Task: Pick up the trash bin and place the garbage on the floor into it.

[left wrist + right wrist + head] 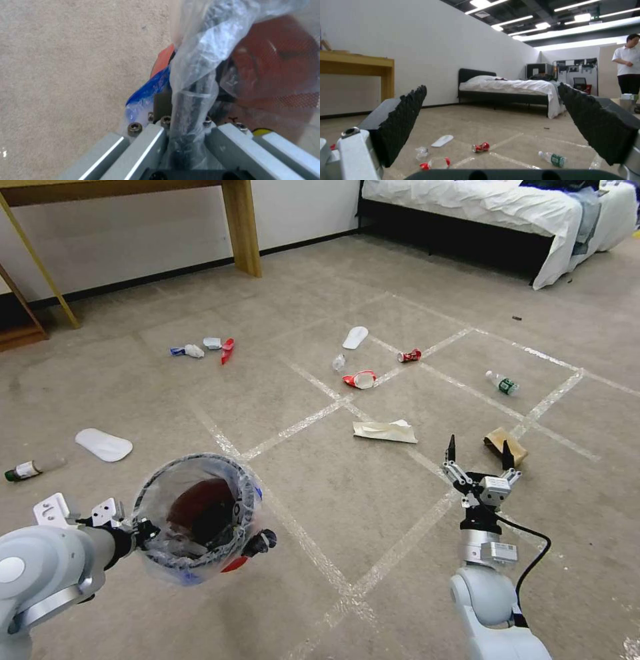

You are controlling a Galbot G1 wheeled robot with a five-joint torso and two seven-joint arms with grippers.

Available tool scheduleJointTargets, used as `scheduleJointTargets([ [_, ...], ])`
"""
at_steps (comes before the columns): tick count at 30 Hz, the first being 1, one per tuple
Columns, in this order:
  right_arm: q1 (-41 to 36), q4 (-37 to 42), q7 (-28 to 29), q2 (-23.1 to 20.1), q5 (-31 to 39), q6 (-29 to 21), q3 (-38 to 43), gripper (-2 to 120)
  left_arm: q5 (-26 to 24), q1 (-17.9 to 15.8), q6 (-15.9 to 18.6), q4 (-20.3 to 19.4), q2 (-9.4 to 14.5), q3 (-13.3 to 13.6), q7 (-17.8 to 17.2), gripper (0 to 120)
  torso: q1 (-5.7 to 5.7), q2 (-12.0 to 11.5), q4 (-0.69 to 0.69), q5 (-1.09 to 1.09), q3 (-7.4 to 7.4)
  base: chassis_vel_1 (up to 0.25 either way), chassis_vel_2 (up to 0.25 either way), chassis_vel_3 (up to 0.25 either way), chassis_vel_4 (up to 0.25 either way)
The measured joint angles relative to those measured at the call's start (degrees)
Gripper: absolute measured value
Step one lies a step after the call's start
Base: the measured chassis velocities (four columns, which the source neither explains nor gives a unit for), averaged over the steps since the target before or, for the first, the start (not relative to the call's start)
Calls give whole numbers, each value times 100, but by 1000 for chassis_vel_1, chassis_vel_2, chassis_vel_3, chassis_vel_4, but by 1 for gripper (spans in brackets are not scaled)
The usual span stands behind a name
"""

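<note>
From the head view, the left gripper point(200, 537) pinches the rim of the trash bin point(197, 513), holding it off the floor point(333, 493) at the robot's left; the bin looks light, though its crinkly liner is probably slippery. The right gripper point(479, 455) hovers spread above the carpet, near a crumpled brown paper bag point(505, 445) and a folded white paper point(385, 431), both soft, light and best pinched at a raised crease

In the left wrist view, the fingers point(186, 110) clamp plastic and rim together

In the right wrist view, a crushed red can point(480, 147) and a bottle point(553, 158) lie ahead between the parted pads point(403, 122); the can looks stiff, while the bottle may roll, so I would grip it across its body
</note>
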Motion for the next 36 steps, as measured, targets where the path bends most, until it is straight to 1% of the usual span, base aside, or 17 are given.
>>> scheduleJointTargets([
  [16, 3, -9, -15, 0, 2, 10, 19, 100, -255, -88, -67, 13, 121, 36, -80, 0, 0, 0, 0, 0, 0, -48, 47, 45, -57],
  [25, 4, -5, -15, -13, 5, 9, 21, 100, -203, -117, -89, 71, 58, 119, -71, 0, 0, 0, 0, 0, 1, -68, 66, 53, -67],
  [36, 9, -20, -22, -15, 9, 7, 17, 100, -129, -133, -96, 114, 0, 152, -40, 0, 0, 0, 0, 0, 1, -64, 63, 63, -54],
])
